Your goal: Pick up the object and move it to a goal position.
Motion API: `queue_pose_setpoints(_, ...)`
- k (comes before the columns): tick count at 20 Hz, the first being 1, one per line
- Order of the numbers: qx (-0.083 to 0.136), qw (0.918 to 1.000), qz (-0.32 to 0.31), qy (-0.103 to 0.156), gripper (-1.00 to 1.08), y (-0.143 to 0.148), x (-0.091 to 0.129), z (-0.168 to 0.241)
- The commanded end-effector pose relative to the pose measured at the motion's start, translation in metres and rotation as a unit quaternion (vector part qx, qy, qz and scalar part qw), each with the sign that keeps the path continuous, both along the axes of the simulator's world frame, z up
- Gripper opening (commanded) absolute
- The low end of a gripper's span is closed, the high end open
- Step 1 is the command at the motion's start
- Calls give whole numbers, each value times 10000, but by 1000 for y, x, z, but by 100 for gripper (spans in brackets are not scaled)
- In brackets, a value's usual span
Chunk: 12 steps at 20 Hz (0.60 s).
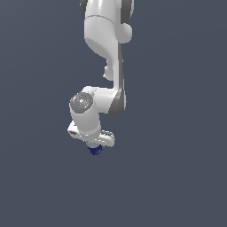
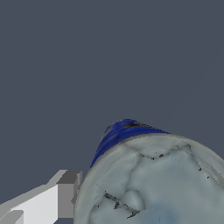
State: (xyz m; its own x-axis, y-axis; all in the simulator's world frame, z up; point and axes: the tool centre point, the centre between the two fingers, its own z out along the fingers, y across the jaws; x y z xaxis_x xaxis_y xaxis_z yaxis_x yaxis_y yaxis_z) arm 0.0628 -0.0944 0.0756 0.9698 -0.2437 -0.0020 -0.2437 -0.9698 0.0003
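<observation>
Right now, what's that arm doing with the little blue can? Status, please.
Gripper directly over can, one finger beside its rim. Grip unconfirmed, jaws mostly hidden. Nothing else in view around it.

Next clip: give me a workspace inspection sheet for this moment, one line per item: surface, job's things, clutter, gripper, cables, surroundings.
Surface: plain dark grey-blue ground, no markings.
Job's things: small dark blue cylindrical can with pale silvery top, directly under the gripper in the exterior view; the wrist view shows its top close up.
Clutter: nothing seen.
Gripper: white gripper at the can; one finger beside the can's rim; whether it is closed on the can cannot be told.
Cables: nothing seen.
Surroundings: nothing seen; no goal marker visible.
</observation>
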Motion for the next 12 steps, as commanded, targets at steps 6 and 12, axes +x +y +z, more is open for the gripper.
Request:
queue_pose_setpoints(6, -1, 10000, 0, -10, -100, 0, 2, -1)
queue_pose_setpoints(12, -1, 10000, 0, -10, -100, 0, 2, -1)
